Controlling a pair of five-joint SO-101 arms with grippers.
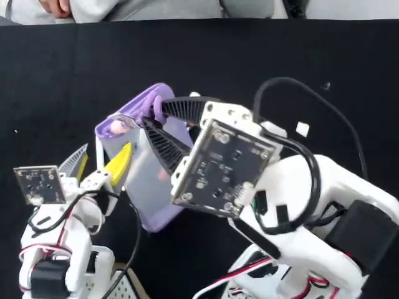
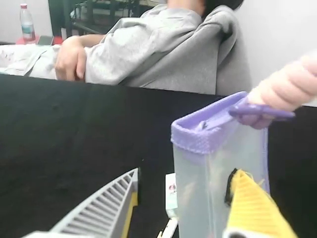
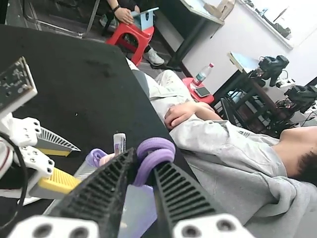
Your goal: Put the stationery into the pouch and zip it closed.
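Observation:
A purple pouch (image 1: pixel 146 199) with see-through sides is held upright above the black table, between the two arms. My right gripper (image 1: pixel 153 112) is shut on the purple loop (image 3: pixel 151 153) at the pouch's top. A pink rounded piece (image 2: pixel 287 87) sits by that loop. My left gripper (image 1: pixel 96 163) is open at the near end of the pouch (image 2: pixel 208 134), its yellow finger (image 2: pixel 252 203) against the clear side and its grey finger (image 2: pixel 109 208) standing off it. On the table beyond the pouch lies a small white stationery item (image 2: pixel 171 193), also visible in the right wrist view (image 3: pixel 119 144).
The black table (image 1: pixel 62 75) stretches bare to the left and toward the far edge. A person in a grey top (image 1: pixel 156 7) sits behind the far edge with a hand resting on the lap, touching nothing. The right arm's body and cables (image 1: pixel 312 205) fill the near right.

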